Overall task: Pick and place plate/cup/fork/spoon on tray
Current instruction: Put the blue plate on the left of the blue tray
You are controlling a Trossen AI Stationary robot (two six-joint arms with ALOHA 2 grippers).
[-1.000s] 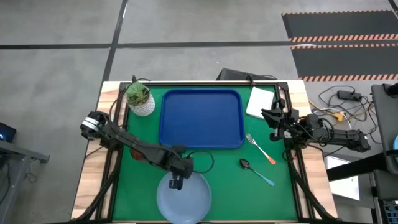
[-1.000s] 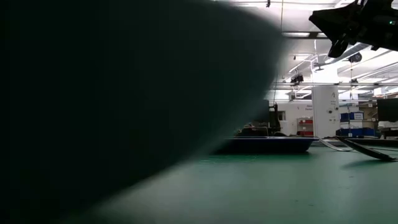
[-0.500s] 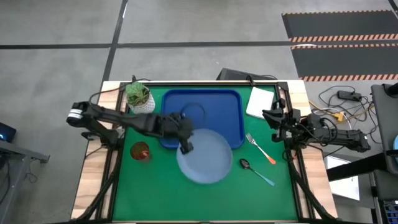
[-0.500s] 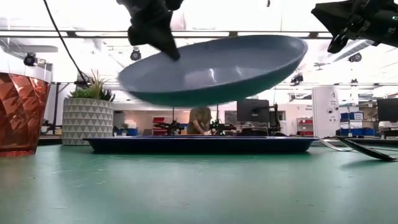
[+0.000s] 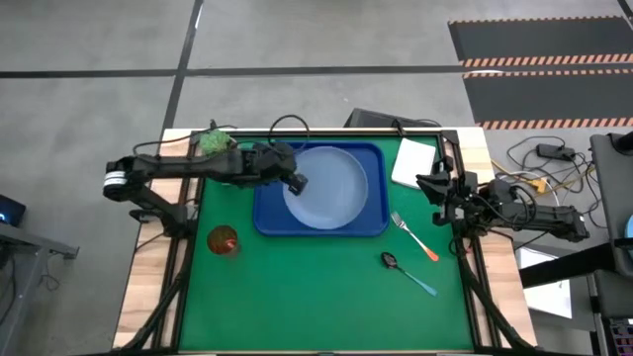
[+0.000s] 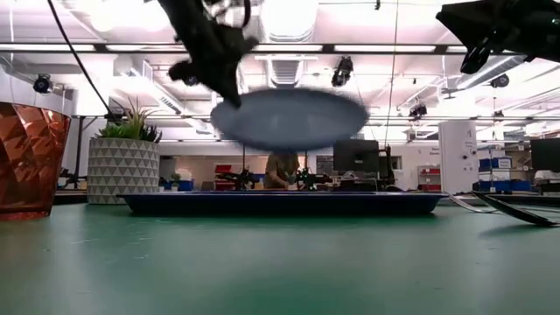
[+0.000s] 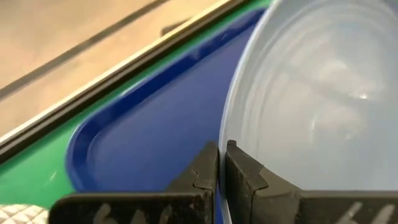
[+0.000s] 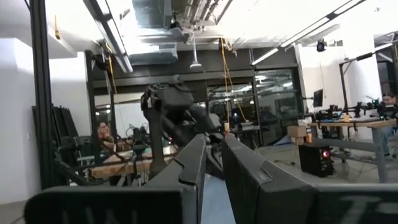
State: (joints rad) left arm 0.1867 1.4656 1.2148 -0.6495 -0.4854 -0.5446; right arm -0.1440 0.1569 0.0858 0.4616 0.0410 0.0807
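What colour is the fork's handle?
Orange; the fork lies on the green mat right of the tray. The high view shows it best.

The pale blue plate (image 5: 326,186) hangs over the dark blue tray (image 5: 269,198); cup (image 5: 223,240), fork (image 5: 414,236) and spoon (image 5: 407,272) lie on the green surface (image 5: 316,297).

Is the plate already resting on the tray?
No. The plate hangs above the tray, its rim pinched by the left gripper.
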